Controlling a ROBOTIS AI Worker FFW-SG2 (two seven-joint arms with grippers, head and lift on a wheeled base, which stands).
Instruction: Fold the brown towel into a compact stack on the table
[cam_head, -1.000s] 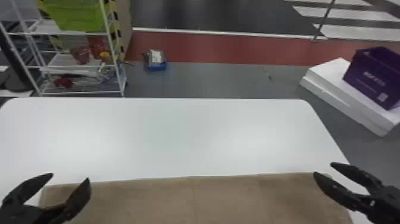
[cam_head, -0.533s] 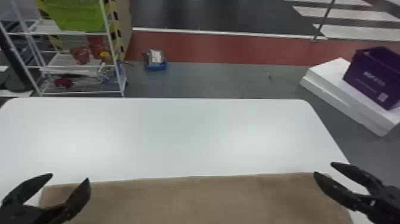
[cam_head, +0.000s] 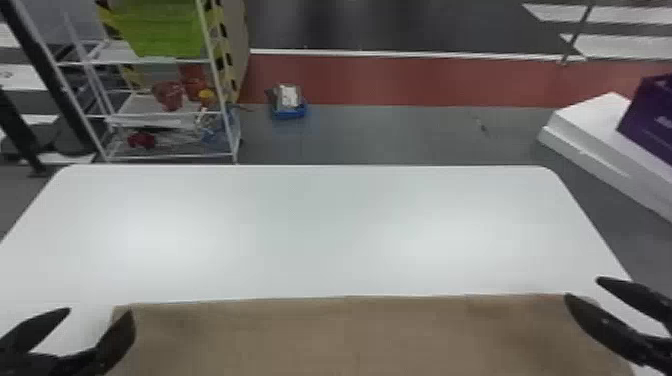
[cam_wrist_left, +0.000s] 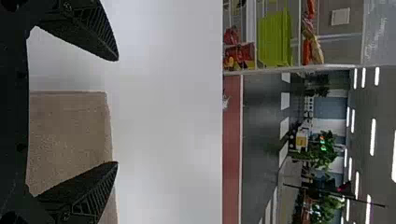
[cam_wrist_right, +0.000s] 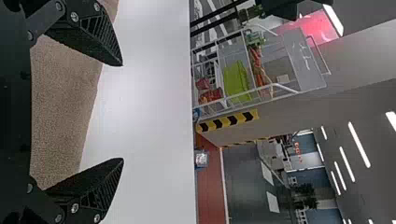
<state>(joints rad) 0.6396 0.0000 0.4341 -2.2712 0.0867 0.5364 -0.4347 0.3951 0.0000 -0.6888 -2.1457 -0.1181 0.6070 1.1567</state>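
Left pincer (cam_head: 100, 312) gapes near brown towel (cam_head: 350, 337); purple box (cam_head: 648, 107) bears pale lettering.

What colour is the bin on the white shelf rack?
Bright lime green; the bin shows best in the head view.

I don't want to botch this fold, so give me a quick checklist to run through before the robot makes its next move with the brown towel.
1. Left gripper open: ok, fingers apart.
2. Right gripper open: ok, fingers apart.
3. Grippers near the brown towel's far corners: ok, left gripper by the left corner, right gripper by the right.
4. Towel clamped by the grippers: not ok, neither has closed on it.
5. Towel in a compact stack: not ok, it spreads wide across the white table.
6. Towel's near edge straight and flat: cannot tell.
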